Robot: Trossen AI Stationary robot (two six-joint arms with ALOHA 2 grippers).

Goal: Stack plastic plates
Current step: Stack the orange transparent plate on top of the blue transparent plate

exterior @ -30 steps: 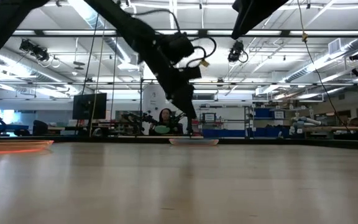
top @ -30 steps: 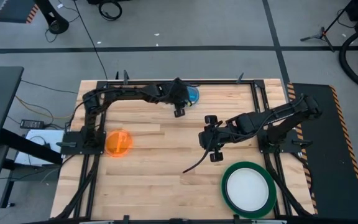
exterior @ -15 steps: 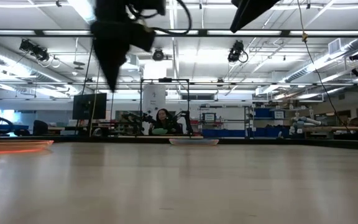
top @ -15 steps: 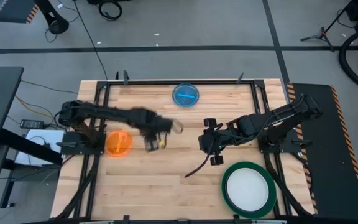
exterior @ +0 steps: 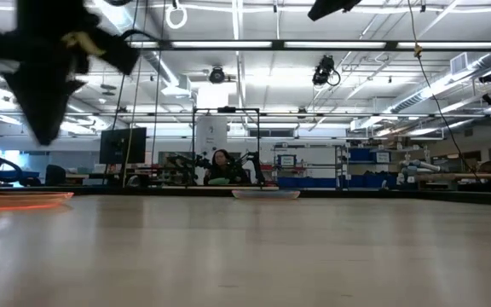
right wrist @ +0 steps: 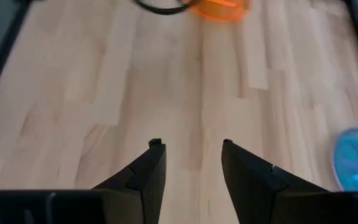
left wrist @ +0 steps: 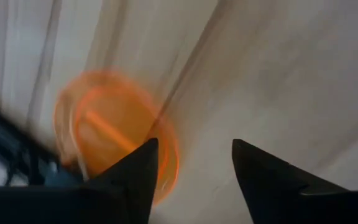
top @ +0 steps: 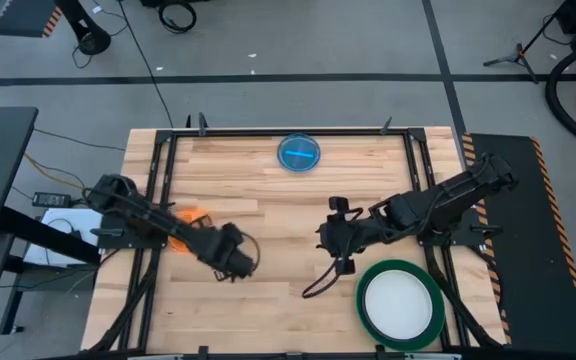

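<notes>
An orange plate [top: 190,218] lies flat at the table's left, partly under my left arm; it also shows in the left wrist view [left wrist: 114,134] and the right wrist view [right wrist: 222,9]. A small translucent blue plate [top: 299,153] lies flat at the far edge. A white plate [top: 399,305] rests inside a large dark green plate [top: 365,282] at the near right. My left gripper [top: 234,264] is open and empty, above the table just to the near right of the orange plate. My right gripper [top: 326,238] is open and empty over the table's middle, pointing left.
Black frame rails [top: 156,160] run along the table's left, right and far sides. A black cable [top: 318,282] hangs from my right arm. Bare wood lies between the two grippers and along the near edge. A person [exterior: 222,166] sits far behind the table.
My left gripper has swung fast from over the blue plate at the far edge toward the table's near left, ending beside the orange plate. The blue plate stays flat at the far edge. My right gripper has shifted slightly toward the near edge.
</notes>
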